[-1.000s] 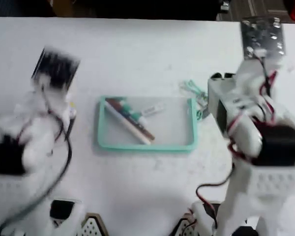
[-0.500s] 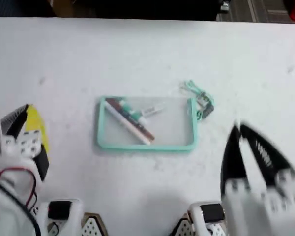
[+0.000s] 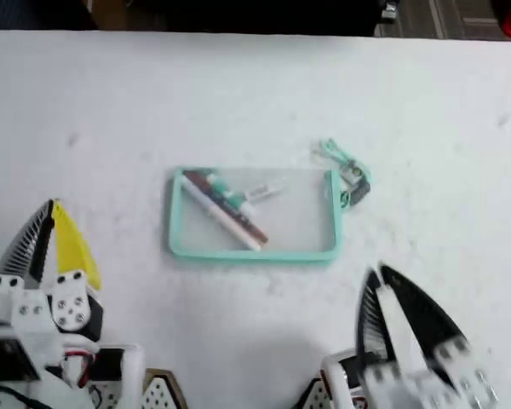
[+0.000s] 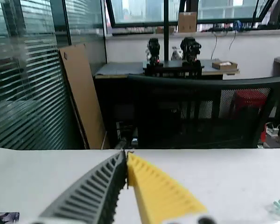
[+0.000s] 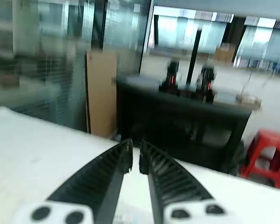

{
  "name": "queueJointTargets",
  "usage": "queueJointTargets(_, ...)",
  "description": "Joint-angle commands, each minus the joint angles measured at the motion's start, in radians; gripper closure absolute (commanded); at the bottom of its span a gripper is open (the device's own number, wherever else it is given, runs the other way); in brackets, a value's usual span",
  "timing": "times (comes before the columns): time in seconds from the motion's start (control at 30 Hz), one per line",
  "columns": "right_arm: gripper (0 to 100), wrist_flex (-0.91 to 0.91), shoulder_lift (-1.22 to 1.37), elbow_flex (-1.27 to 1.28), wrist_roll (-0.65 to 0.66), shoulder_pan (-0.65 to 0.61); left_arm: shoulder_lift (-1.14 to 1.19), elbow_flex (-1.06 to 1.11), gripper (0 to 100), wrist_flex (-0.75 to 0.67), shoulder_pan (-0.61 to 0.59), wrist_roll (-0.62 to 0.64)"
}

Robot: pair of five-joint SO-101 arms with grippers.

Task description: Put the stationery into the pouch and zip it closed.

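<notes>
Counter [image 3: 255,94]: white, with the teal-edged pouch [image 3: 253,252] at its centre and stationery [image 3: 226,209] inside.
Left gripper [image 3: 53,206]: near front-left edge, closed, empty.
Right gripper [image 3: 375,274]: near front-right edge, closed, empty.

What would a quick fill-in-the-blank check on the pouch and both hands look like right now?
1. The stationery lies ___ the pouch.
2. The left hand has one dark grey finger and one ___ finger.
3. The right hand is shut, apart from the pouch, and holds ___.
Missing words: inside; yellow; nothing.
</notes>
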Motion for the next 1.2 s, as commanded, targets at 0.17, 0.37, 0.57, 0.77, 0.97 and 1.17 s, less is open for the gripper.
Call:
queueJointTargets(0.17, 97.4, -0.022, -0.013, 0.235, 0.002, -0.005, -0.076, 0.425, 98, -0.137, -0.002, 0.012)
queueJointTargets(0.37, 97.4, -0.028, -0.013, 0.606, 0.003, -0.004, -0.077, 0.825, 98, -0.298, -0.007, -0.114)
queueJointTargets(0.57, 97.4, -0.225, -0.013, 1.030, 0.006, 0.163, -0.076, 0.977, 98, -0.273, -0.004, -0.344)
queueJointTargets(0.77, 97.4, -0.383, 0.013, 1.217, 0.009, 0.383, -0.077, 0.976, 98, -0.031, -0.002, -0.124)
queueJointTargets(0.97, 97.8, -0.148, 0.001, 1.215, 0.009, 0.325, -0.073, 0.976, 98, 0.074, -0.010, -0.069)
queueJointTargets(1.17, 97.8, -0.143, -0.002, 1.215, 0.009, 0.331, -0.073, 0.976, 98, 0.075, 0.016, -0.121)
